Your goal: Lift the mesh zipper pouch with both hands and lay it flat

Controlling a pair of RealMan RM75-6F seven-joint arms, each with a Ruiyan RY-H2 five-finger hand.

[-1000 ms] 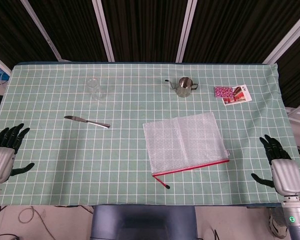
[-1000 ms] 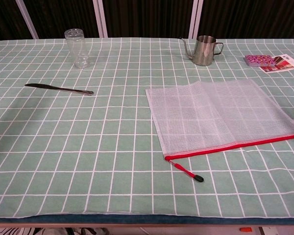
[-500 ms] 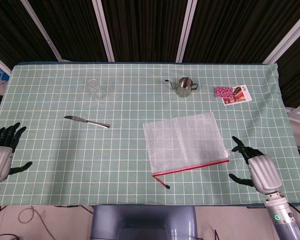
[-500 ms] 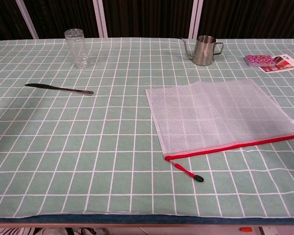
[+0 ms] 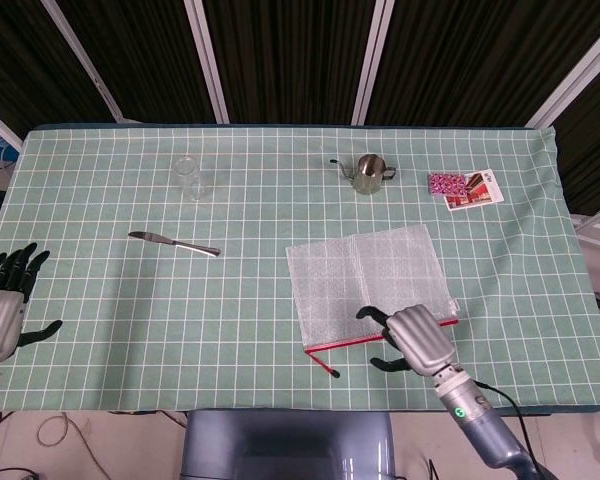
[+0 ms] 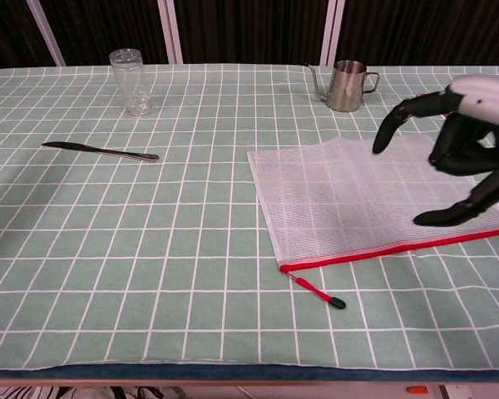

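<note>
Right hand point(image 5: 417, 338), fingers spread and empty, hid part of the mesh pouch; left hand point(image 5: 2, 305) empty, fingers apart, at the tabletop's left edge.

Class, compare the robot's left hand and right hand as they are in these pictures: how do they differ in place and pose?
The right hand is over the mesh zipper pouch, near its red zipper edge; the left hand is at the table's left edge, far from the pouch. The right hand shows in both views; the left hand shows only in the head view. Both hold nothing, their dark fingers apart.
</note>
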